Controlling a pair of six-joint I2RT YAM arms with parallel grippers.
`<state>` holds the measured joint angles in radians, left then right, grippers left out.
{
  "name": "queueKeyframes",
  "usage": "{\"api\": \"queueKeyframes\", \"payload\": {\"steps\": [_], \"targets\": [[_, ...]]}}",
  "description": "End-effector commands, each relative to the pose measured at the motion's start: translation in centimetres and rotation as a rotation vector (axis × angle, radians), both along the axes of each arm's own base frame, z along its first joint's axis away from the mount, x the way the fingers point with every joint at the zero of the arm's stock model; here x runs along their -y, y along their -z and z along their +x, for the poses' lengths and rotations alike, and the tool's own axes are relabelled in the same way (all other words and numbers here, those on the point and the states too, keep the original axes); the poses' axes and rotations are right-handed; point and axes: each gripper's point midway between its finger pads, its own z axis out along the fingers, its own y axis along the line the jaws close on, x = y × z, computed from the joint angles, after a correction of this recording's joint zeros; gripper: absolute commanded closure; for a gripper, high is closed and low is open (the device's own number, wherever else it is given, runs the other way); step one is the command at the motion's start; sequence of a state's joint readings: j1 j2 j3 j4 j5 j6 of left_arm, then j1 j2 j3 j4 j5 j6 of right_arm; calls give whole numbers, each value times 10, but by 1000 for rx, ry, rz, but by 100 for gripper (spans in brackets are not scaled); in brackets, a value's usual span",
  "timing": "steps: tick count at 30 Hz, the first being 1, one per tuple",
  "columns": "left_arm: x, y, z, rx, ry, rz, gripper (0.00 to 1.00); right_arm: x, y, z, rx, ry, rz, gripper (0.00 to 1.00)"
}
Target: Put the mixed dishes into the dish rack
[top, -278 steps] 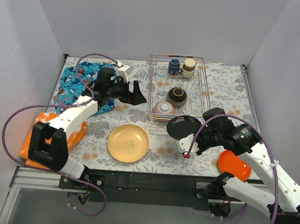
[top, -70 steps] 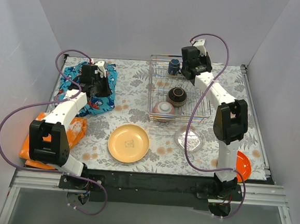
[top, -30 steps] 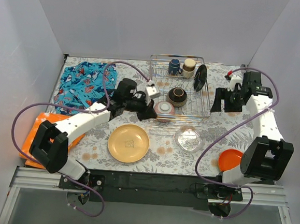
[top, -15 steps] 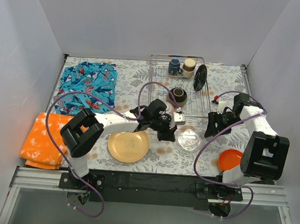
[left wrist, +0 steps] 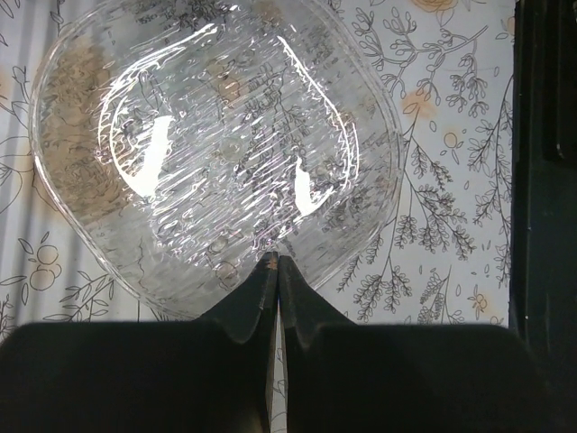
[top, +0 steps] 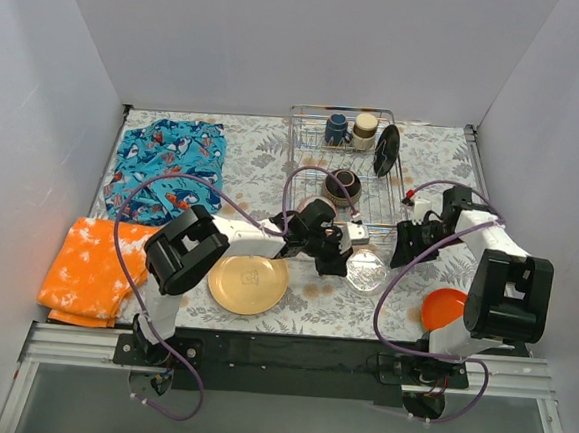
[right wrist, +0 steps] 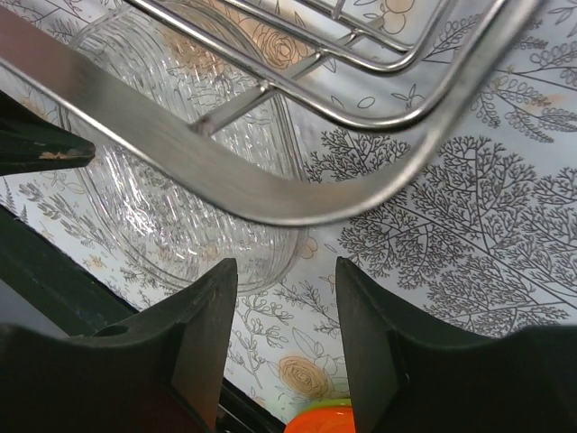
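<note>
Because the glass dish [left wrist: 216,135] looks thin, slick and brittle, I'd judge its rim the only hold, and a gentle one. It lies flat on the tabletop [left wrist: 442,180] just before the rack [right wrist: 270,194]. My left claw [left wrist: 275,271], pinched narrow, points down at its near rim. My right claw [right wrist: 284,329] hangs wide by the rack's corner.

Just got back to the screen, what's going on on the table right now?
The left hand is shut, its tips at the rim of the clear glass plate, which lies just in front of the dish rack. The right hand hangs open by the rack's corner, holding nothing. The mug, cup, dark bowl and black plate sit in the rack. The tan-yellow plate and orange plate lie on the table.
</note>
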<state>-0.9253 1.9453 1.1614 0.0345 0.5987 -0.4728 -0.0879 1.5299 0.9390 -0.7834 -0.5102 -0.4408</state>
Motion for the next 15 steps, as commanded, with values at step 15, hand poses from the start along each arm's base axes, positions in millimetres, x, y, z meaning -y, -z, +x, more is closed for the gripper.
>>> {"api": "queueKeyframes", "payload": {"steps": [15], "targets": [[24, 15, 7, -13, -14, -20, 100, 5, 16, 8, 44, 27, -129, 52]]}}
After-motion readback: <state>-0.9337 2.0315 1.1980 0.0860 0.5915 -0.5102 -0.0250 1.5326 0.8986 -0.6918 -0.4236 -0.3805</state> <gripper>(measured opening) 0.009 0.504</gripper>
